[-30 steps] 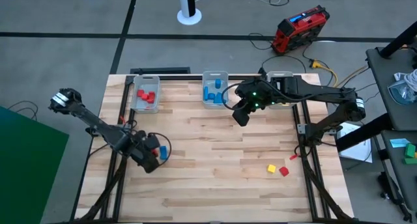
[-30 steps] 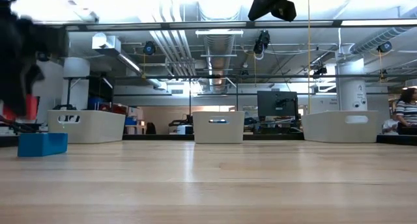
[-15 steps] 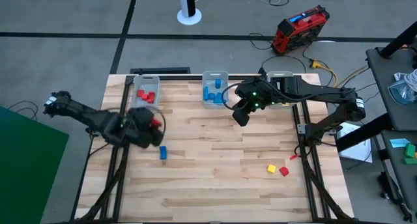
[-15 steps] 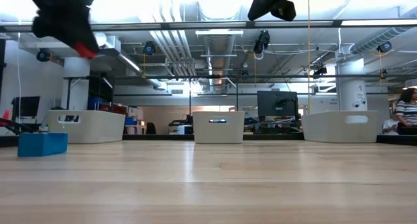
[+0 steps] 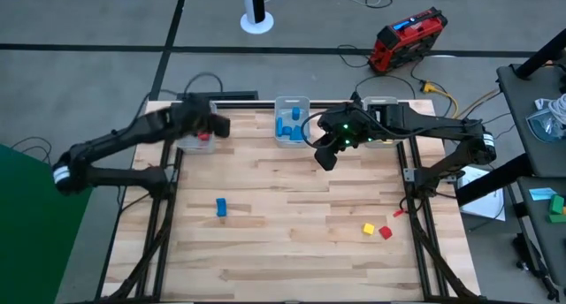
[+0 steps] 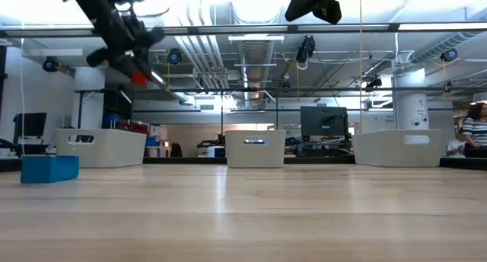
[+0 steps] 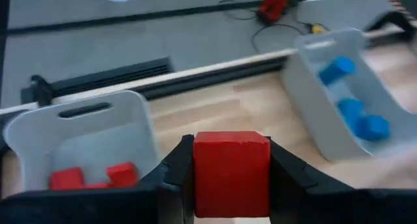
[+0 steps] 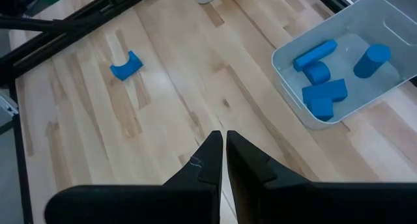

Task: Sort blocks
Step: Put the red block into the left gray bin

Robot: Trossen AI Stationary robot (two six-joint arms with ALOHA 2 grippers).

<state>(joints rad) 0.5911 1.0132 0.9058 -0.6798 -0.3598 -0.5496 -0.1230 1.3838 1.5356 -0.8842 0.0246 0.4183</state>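
My left gripper (image 5: pixel 209 132) hangs above the left clear bin (image 7: pixel 83 126), shut on a red block (image 7: pixel 231 173). That bin holds red blocks (image 7: pixel 91 177). The middle bin (image 5: pixel 290 134) holds several blue blocks (image 8: pixel 326 71). My right gripper (image 5: pixel 325 159) hovers shut and empty, high over the table just near of the middle bin. On the tabletop lie a blue block (image 5: pixel 221 207) at the left and a yellow block (image 5: pixel 368 228) with a red block (image 5: pixel 386 232) at the near right. My left gripper pinches the red block between its two fingers (image 7: pixel 171 178), which press on two opposite side faces (image 7: pixel 199 178). The fingers slant down toward the table's far side. The block is lifted clear, high above the table (image 6: pixel 139 77), at the right side of the left bin.
A third clear bin (image 5: pixel 382 103) stands at the far right, partly under my right arm. The three bins line the table's far edge. Bare wood lies in the middle of the table (image 5: pixel 292 216). Beyond the table, a red device (image 5: pixel 407 37) and cables lie on the floor.
My left gripper has risen from the near left of the table, beside the blue block, and travelled toward the far edge to the left bin, carrying the red block lifted clear. The blue block has stayed on the table.
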